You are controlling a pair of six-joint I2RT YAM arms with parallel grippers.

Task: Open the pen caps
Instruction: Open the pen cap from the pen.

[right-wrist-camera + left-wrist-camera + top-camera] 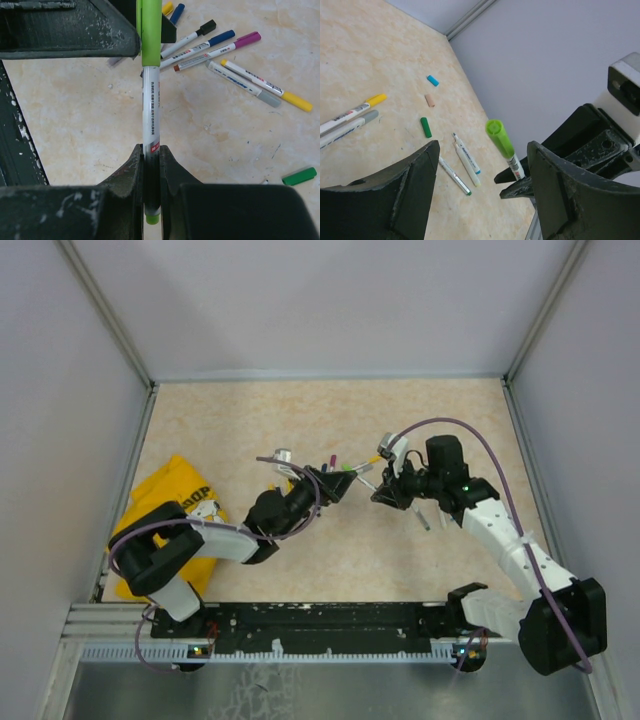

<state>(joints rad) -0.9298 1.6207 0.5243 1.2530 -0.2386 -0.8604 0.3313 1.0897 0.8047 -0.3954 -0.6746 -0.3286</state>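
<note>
Your right gripper (151,156) is clamped on the barrel of the green pen (151,107), above the table (75,115). The pen's long axis runs straight from this gripper toward the left gripper (483,160), green cap (498,136) leading. The left gripper's jaws stand wide, 1 either side of the cap, with no visible contact. Close on the cap, then pull along that axis. Beyond, other pens (215,47) and 3 loose caps (426,127) lie on the table.

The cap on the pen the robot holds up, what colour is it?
The cap is bright green; the left wrist view shows it best.
</note>
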